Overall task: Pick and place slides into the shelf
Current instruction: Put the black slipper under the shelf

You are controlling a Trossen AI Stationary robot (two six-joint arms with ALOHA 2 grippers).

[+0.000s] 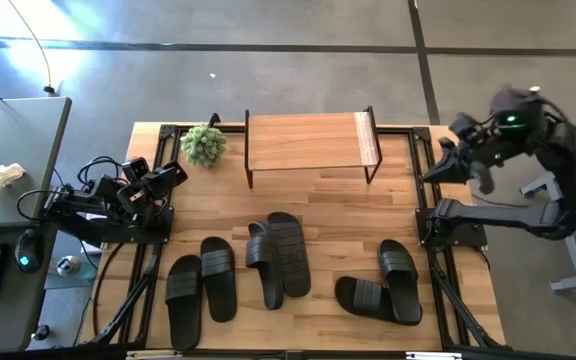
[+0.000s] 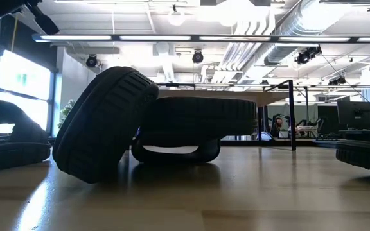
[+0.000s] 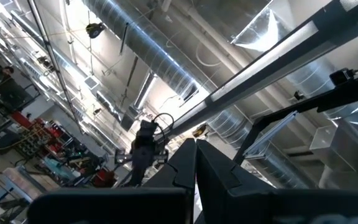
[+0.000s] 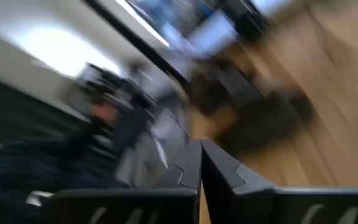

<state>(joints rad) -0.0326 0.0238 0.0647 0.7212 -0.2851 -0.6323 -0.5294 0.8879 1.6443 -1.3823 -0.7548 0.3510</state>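
Six slides (image 1: pixel 288 255) lie lengthwise across lower frame, shelf (image 1: pixel 308 140) above; right gripper (image 1: pixel 436 172) nearer, left gripper (image 1: pixel 173 175) parked, both jaws closed, empty

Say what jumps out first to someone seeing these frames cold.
Six black slides lie in three loose pairs along the table's near half, the middle pair overlapping. The wooden shelf at the far edge holds nothing on top. Both arms sit back at the table's sides: left gripper shut by the small green plant, right gripper shut and raised at the right edge.
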